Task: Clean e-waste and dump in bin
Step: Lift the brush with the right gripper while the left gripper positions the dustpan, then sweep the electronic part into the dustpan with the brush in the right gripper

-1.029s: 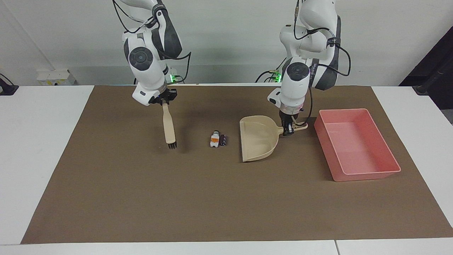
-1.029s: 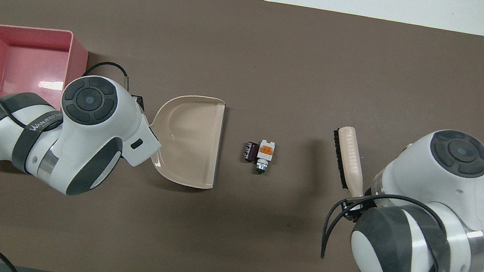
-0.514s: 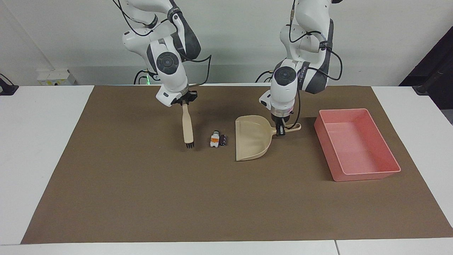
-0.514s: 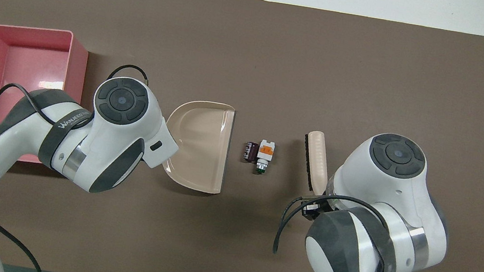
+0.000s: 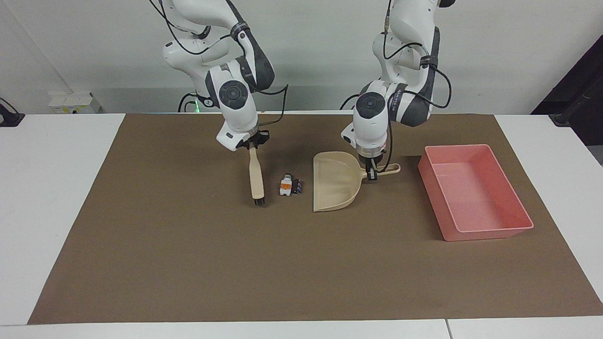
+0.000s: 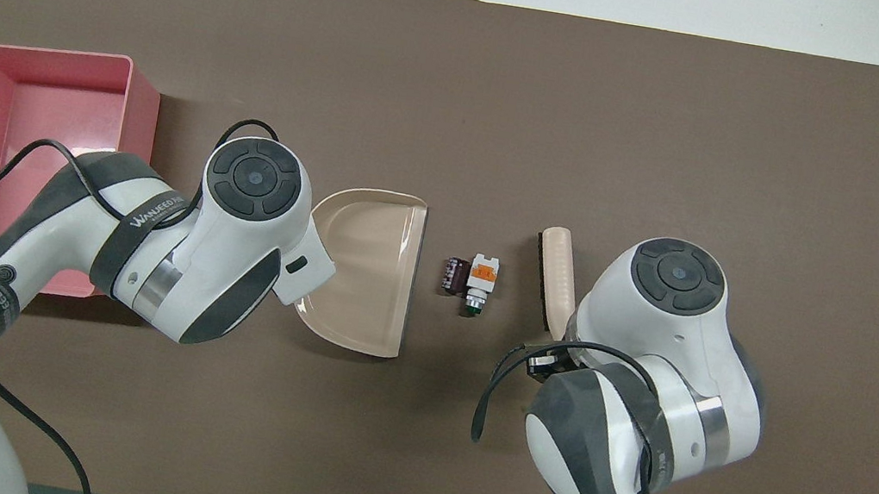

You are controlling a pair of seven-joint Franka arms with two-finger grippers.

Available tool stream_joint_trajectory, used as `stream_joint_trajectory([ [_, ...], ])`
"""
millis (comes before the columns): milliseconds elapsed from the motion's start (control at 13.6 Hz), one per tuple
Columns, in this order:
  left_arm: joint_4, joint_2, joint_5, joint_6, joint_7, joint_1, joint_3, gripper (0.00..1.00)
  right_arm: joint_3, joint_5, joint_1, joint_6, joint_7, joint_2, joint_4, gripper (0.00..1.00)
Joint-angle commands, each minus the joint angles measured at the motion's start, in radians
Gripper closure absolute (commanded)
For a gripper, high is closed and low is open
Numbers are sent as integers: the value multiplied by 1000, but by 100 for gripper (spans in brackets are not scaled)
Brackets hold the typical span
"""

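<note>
Brown mat (image 5: 188, 263): 2 tiny e-waste bits (image 5: 289, 186), white-orange beside blackish-brown.

Two arms work here, each with one end effector: the left end effector (image 5: 372, 176) is clamped on the handle of the one beige dustpan (image 5: 335, 181), and the right end effector (image 5: 253, 145) is clamped on the handle of the one brush (image 5: 256, 178). Between the brush below the right end effector and the dustpan beside the left one lie two bits of e-waste: one white piece with an orange band (image 5: 285, 184) and one dark piece (image 5: 296, 185), touching each other. One pink bin (image 5: 476, 233). One brown mat (image 5: 188, 263) covers the one white counter (image 5: 52, 188).
</note>
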Motion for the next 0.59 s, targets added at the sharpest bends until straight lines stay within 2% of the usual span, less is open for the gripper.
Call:
stream_joint_trajectory([
  [0,16,11,22,-27,-21,-28,13,100,-3,9,17,20,43,34,13,100],
  [147,10,10,33,-26,-22,-28,13,100,-3,9,42,55,64,64,16,100],
  [514,-2,5,45,-17,-22,-28,11,100,-1,43,68,74,110,81,26,100],
])
